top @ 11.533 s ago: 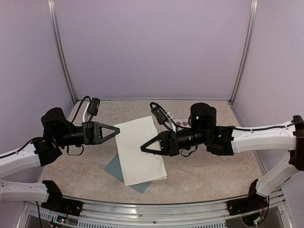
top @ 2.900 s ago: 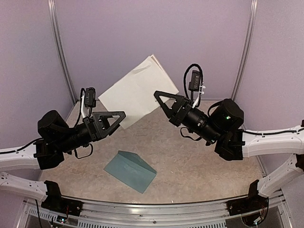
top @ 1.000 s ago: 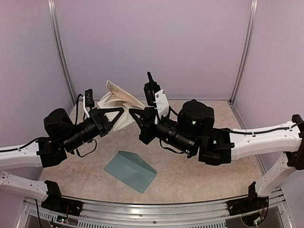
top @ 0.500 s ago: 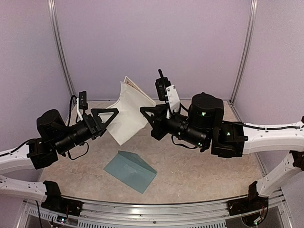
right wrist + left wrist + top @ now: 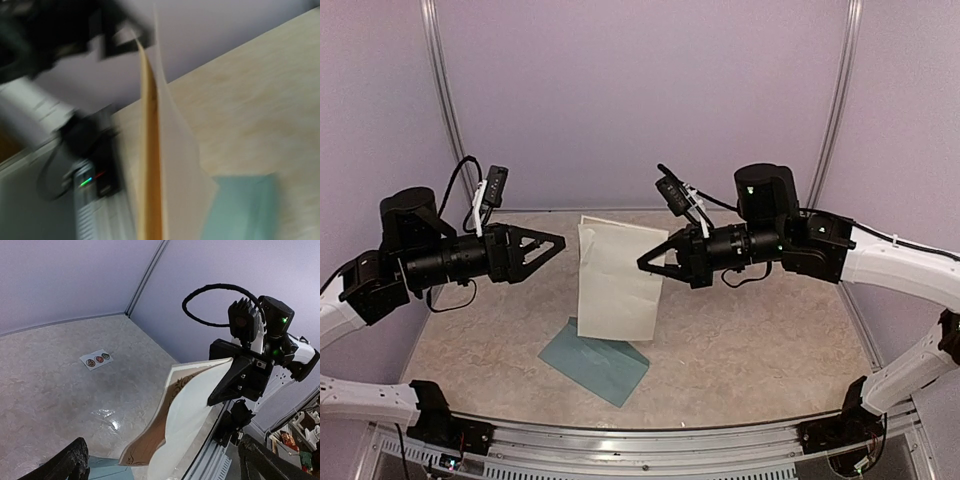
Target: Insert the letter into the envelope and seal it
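cream rectangular paper letter [image 5: 190, 410]: plain white back, dark brown ornate border | teal rectangular paper envelope [image 5: 605, 368]: plain | beige desk [image 5: 750, 340]: mottled, marbled | white sticker strip [image 5: 96, 360]: 3 dark round stickers

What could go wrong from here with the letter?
The right gripper pinches the folded letter by one edge only, and the open left gripper stands clear: the fold may spring open or the sheet slip. The envelope lies flat, unheld, so it could slide when the letter is pushed in.
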Robot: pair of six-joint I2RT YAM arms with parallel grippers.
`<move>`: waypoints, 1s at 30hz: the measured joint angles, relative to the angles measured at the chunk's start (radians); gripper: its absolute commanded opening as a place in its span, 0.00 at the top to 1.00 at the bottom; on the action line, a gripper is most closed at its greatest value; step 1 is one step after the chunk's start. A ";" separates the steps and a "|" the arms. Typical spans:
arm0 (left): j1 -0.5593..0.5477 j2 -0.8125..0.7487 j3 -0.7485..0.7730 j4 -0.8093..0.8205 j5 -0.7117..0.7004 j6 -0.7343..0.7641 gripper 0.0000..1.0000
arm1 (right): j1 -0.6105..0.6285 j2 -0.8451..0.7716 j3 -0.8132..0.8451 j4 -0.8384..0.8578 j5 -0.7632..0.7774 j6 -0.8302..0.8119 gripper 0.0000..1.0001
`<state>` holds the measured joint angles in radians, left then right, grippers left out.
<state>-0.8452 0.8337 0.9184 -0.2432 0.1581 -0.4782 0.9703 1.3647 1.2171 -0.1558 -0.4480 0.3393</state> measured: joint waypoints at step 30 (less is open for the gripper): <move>-0.077 -0.035 -0.299 0.740 0.037 -0.171 1.00 | -0.029 -0.190 -0.533 0.658 0.058 0.393 0.00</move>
<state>-0.9226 0.7990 0.6193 0.4973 0.1955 -0.6487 0.9417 1.1744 0.6846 0.5022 -0.3897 0.7326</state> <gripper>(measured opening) 0.003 0.995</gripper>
